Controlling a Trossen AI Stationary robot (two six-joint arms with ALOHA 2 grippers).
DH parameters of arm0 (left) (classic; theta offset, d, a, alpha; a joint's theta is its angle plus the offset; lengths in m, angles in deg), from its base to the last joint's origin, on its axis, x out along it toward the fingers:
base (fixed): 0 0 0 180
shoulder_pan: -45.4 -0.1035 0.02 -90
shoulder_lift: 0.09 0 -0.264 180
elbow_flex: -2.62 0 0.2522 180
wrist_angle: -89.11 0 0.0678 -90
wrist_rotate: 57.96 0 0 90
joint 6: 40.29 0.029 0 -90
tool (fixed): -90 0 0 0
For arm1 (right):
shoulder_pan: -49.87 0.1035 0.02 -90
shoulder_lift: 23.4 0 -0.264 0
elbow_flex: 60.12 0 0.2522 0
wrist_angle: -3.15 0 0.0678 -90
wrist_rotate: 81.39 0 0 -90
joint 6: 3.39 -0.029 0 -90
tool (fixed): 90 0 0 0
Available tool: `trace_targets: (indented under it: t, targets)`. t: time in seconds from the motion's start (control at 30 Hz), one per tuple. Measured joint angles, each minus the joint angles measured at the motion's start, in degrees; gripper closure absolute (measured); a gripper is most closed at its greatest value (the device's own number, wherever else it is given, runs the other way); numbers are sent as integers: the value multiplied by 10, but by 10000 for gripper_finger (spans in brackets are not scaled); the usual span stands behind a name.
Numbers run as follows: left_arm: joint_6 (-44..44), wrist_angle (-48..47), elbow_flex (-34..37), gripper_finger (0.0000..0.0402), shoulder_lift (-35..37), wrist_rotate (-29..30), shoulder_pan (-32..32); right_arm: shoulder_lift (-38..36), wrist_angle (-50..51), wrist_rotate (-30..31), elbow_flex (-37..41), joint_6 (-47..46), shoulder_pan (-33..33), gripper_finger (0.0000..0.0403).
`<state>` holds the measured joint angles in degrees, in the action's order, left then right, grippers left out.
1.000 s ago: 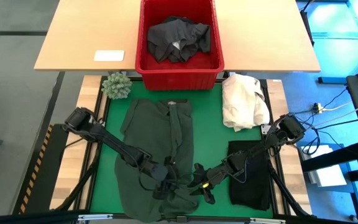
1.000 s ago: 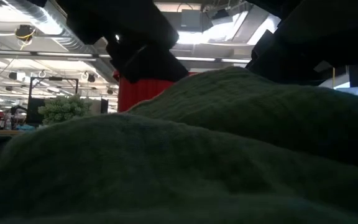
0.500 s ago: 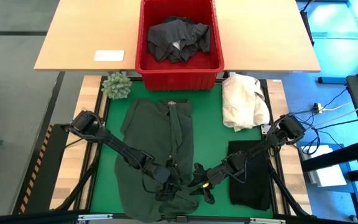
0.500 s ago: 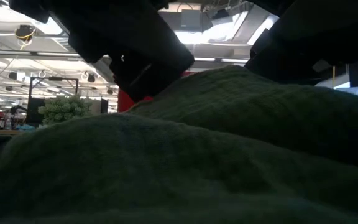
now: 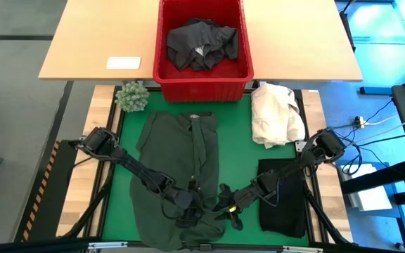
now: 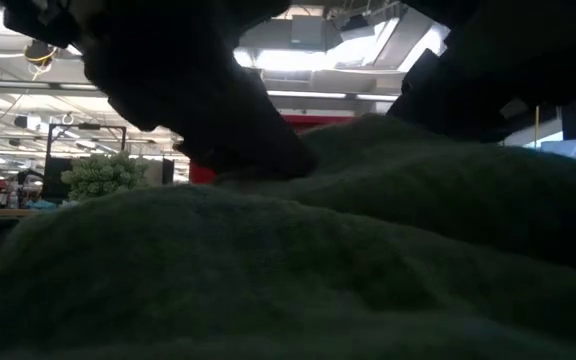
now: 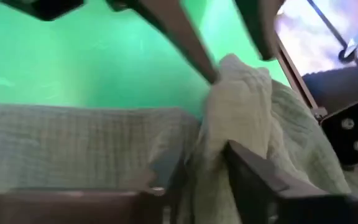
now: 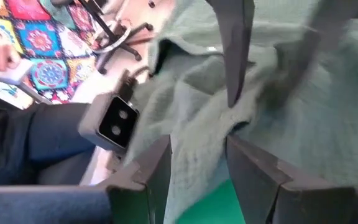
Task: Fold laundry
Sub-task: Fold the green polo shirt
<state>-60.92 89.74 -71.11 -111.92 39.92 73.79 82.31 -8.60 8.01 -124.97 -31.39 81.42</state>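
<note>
Red basket (image 5: 202, 77) at twelve o'clock on the wooden table, holding a crumpled dark grey garment (image 5: 202, 43). Dark green garment (image 5: 181, 169) spread on the green mat at six o'clock. Left gripper (image 5: 188, 208) at its near hem, fingers apart around a raised fold of cloth. Right gripper (image 5: 229, 209) just beside at five o'clock, fingers partly apart around the green cloth, seemingly gripping. Black garment (image 5: 283, 197) folded at four o'clock; cream cloth heap (image 5: 276, 114) at two.
</note>
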Motion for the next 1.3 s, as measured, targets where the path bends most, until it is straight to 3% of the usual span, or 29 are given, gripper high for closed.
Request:
trace_targets:
  t: [0.1, 0.2, 0.43, 0.6, 1.0, 1.3]
  targets:
    - [28, 8, 0, 377, -1, -11, 8, -16, 40, 10, 0, 2, -8, 249]
    - [50, 21, 0, 395, 2, -26, 19, -39, 78, 32, 0, 4, -18, 249]
    - [141, 14, 0, 399, 52, -22, 63, -51, 136, 56, 0, 16, -50, 249]
    - [196, 5, 0, 400, 76, 19, 93, -33, 143, 56, 0, 26, -72, 249]
    - [167, -32, 0, 401, 77, 29, 65, -33, 111, 86, 0, 74, -87, 249]
    - [167, -32, 0, 401, 77, 34, 56, 31, 116, 71, 0, 75, -134, 249]
